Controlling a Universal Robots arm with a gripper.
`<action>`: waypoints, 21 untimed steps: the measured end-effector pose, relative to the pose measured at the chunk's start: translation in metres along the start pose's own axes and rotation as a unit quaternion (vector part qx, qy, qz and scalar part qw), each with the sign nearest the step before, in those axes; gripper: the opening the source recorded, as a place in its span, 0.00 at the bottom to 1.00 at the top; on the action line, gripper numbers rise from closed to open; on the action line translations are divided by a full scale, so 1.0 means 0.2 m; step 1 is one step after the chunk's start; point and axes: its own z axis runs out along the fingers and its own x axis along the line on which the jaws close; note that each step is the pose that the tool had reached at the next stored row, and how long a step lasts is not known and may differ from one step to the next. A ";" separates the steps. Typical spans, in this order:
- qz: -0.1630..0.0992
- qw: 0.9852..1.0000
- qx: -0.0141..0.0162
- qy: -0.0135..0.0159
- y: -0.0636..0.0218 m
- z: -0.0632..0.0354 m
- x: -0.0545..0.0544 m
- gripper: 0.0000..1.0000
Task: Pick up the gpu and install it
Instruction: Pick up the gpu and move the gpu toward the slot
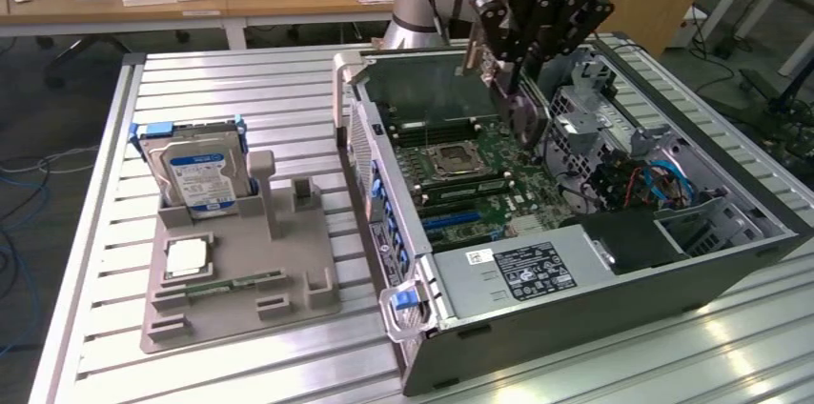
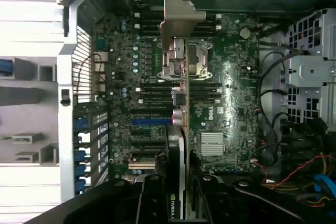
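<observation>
End effector (image 2: 178, 195) partly closed, clamping gpu (image 2: 183, 129) edge-on above motherboard (image 2: 231, 103) inside open PC case (image 1: 611, 299) on worktop (image 1: 229, 90).

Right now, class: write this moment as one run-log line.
tool: shut on gpu | gpu: held edge-on over motherboard, inside open case | install: card not yet seated

You have a ribbed metal table (image 1: 254, 80) with two things resting straight on its slats. A grey parts holder (image 1: 235, 294) sits near the edge on the exterior view's left. Just beside it an open computer case (image 1: 611, 299) lies on its side, reaching toward the opposite edge.
</observation>
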 end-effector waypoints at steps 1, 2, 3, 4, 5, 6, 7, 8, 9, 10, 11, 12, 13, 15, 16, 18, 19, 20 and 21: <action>0.000 1.000 0.000 0.000 0.001 0.001 -0.02 0.27; 0.000 1.000 0.000 0.000 0.001 0.002 -0.05 0.27; 0.000 1.000 0.000 0.000 0.001 0.003 -0.07 0.27; 0.000 1.000 0.000 0.000 0.002 0.003 -0.09 0.27; 0.000 1.000 0.000 0.000 0.002 0.004 -0.11 0.27; 0.000 1.000 0.000 0.000 0.003 0.005 -0.14 0.27; 0.000 1.000 0.000 0.000 0.004 0.006 -0.16 0.27; 0.000 1.000 0.000 0.000 0.004 0.007 -0.18 0.27; 0.000 1.000 0.000 0.000 0.004 0.008 -0.20 0.27; 0.000 1.000 0.000 0.000 0.005 0.009 -0.23 0.27; 0.000 1.000 0.000 0.000 0.005 0.010 -0.25 0.27; 0.000 1.000 0.000 0.000 0.006 0.011 -0.27 0.27; 0.000 1.000 0.000 0.000 0.006 0.012 -0.29 0.27; 0.000 1.000 0.000 0.000 0.007 0.013 -0.34 0.27; 0.000 1.000 0.000 0.000 0.008 0.014 -0.36 0.27; 0.000 1.000 0.000 0.000 0.009 0.015 -0.37 0.27; 0.000 1.000 0.000 0.000 0.009 0.014 -0.37 0.27; 0.000 1.000 0.000 0.000 0.009 0.014 -0.37 0.27; 0.000 1.000 0.000 0.000 0.009 0.014 -0.37 0.27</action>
